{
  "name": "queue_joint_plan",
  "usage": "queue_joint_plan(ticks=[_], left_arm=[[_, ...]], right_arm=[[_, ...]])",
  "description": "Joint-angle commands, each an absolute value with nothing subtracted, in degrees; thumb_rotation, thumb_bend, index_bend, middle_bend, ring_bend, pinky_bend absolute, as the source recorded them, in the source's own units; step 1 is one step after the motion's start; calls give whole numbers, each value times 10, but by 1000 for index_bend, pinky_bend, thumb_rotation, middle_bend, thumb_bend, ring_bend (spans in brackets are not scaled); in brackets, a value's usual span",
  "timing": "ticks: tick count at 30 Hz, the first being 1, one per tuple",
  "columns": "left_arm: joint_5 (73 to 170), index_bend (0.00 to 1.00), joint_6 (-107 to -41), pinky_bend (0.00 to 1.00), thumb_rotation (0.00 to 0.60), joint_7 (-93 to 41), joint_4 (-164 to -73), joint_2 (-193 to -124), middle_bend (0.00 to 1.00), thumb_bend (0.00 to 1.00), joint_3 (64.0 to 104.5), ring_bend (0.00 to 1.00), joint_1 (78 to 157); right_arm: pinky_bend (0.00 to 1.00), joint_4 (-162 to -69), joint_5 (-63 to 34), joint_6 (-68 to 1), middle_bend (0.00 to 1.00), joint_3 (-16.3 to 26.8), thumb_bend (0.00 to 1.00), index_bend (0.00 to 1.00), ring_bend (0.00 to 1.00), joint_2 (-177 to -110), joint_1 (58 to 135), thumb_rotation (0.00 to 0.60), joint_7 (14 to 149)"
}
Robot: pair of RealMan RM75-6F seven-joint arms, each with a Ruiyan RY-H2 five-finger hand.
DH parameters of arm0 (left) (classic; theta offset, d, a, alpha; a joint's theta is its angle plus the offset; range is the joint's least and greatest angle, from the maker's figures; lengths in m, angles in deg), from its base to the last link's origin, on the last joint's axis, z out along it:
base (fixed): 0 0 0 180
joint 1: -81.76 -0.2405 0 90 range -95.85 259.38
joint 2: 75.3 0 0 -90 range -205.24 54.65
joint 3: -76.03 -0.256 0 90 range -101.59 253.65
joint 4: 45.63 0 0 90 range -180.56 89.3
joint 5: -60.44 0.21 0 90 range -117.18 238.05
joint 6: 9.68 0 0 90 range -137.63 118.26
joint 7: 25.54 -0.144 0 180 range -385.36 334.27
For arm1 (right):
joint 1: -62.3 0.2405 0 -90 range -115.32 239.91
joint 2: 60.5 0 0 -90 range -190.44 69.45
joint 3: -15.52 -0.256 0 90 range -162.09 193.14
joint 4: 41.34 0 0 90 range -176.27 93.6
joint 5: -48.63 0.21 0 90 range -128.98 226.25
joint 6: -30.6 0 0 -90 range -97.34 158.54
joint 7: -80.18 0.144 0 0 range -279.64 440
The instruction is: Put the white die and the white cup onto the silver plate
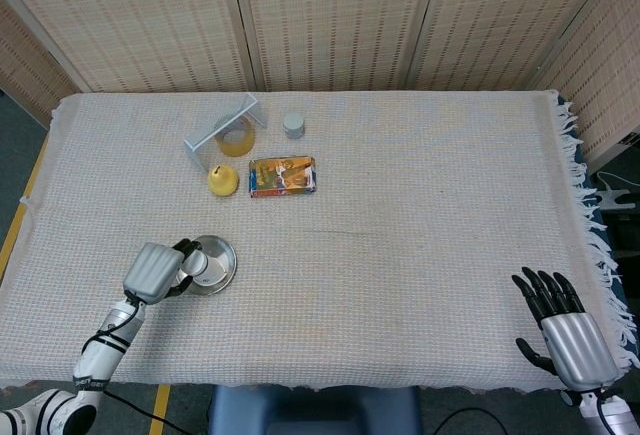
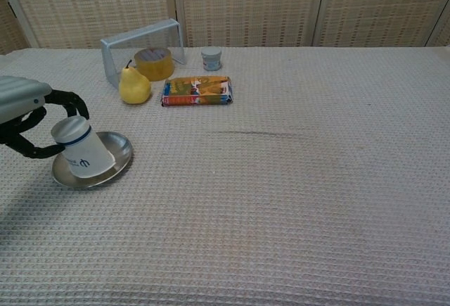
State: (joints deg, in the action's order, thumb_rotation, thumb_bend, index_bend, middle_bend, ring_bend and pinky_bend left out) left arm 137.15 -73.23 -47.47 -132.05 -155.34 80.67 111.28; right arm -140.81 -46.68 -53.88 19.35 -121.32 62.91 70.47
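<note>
My left hand (image 1: 157,271) (image 2: 24,109) grips the white cup (image 2: 83,149) (image 1: 199,261), tilted, with its wide end resting on the silver plate (image 2: 121,153) (image 1: 226,258) at the front left of the table. The cup hides the white die in both views. My right hand (image 1: 566,328) rests open at the table's front right corner, fingers spread, holding nothing; the chest view does not show it.
Behind the plate lie a yellow pear (image 2: 133,85) (image 1: 222,180) and an orange snack packet (image 2: 197,89) (image 1: 283,175). Further back stand a metal rack (image 2: 140,37) with a roll of yellow tape (image 2: 154,62) and a small grey jar (image 2: 211,58) (image 1: 293,124).
</note>
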Motion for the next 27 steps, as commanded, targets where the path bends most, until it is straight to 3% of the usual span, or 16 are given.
queue_joint_plan(ticks=[1,15,27], left_arm=[[1365,508,-735,991,600,-501,-1305,-1567,729,417,806,800,1116],[1329,553,-747,989,600,-528,-1266,-1588,786,437,830,803,1121],[1346,553,-704,987,600,-457,-1340,-1541,789,437,807,804,1122]], right_arm=[[0,-1408,-467,-540,0,193,135,0,0,-1213,629,600,705],[0,-1408,-459,-534,0,190,135,0,0,-1214,631,600,702],[0,-1408,-459,-535,0,191,135,0,0,-1215,630,600,701]])
